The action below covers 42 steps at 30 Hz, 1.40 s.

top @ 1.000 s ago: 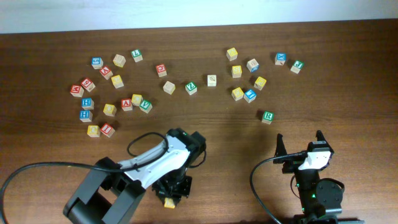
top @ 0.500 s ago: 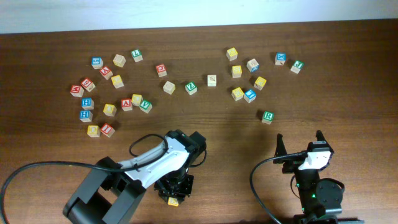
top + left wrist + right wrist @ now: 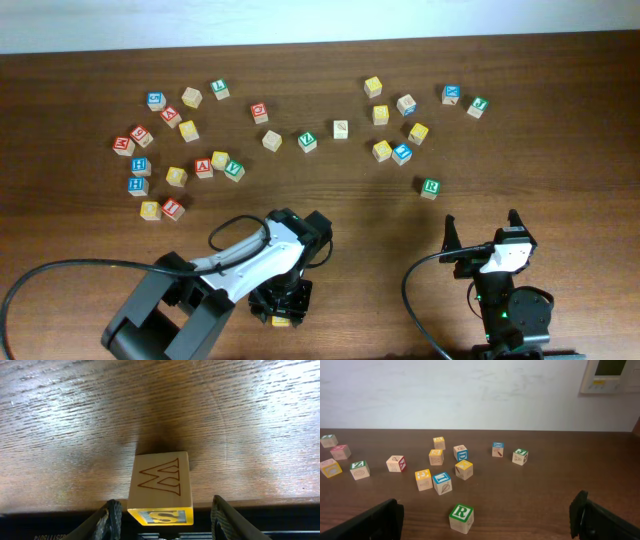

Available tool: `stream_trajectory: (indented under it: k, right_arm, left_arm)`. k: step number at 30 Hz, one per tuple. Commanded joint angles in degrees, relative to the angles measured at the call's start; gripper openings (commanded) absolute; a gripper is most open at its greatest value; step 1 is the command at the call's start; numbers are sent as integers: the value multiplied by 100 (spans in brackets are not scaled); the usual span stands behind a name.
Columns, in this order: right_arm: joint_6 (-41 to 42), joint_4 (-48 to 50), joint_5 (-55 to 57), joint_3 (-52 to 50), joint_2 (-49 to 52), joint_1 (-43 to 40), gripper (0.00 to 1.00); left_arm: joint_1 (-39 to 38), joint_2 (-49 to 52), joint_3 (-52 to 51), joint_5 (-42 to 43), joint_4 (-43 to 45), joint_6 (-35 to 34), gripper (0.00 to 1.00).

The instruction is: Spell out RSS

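1. Table (image 3: 560, 110) of dark wood carried loose alphabet cubes (image 3: 189, 131) scattered across its far half.
2. Left gripper (image 3: 167, 510) sat at the near edge, left of centre, its fingers spread with a gap on either side of a cube.
3. Right gripper (image 3: 486, 512) stood at the near right, fingers wide apart and empty.
4. Green R cube (image 3: 461, 517) lay just beyond it, apart from the others.
5. Yellow S cube (image 3: 160, 492) rested on the wood between the left fingers, with a W on its side face.
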Motion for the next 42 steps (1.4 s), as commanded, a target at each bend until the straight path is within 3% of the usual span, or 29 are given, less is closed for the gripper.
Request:
stream_trajectory:
  k: [1, 8, 12, 15, 22, 31, 42]
  right_arm:
    - [-17, -9, 46, -50, -44, -39, 98]
    - [-17, -9, 48, -50, -44, -39, 98]
    - [-17, -9, 48, -50, -44, -39, 98]
    - [-17, -9, 46, -50, -44, -39, 98]
    - [-17, -9, 46, -50, -44, -39, 98]
    - [-17, -9, 46, -50, -44, -39, 98]
    - [-17, -9, 46, -50, -44, -39, 98]
  left_arm:
    - [-24, -76, -26, 63, 190, -251, 43]
    - [-24, -76, -28, 61, 459, -267, 24]
    - [-24, -76, -28, 66, 450, -267, 23]
    - [-24, -76, -28, 155, 428, -262, 32]
    - [-24, -76, -28, 302, 328, -262, 35]
    - [-24, -76, -26, 299, 398, -262, 17]
    - [-22, -76, 946, 151, 584, -260, 21]
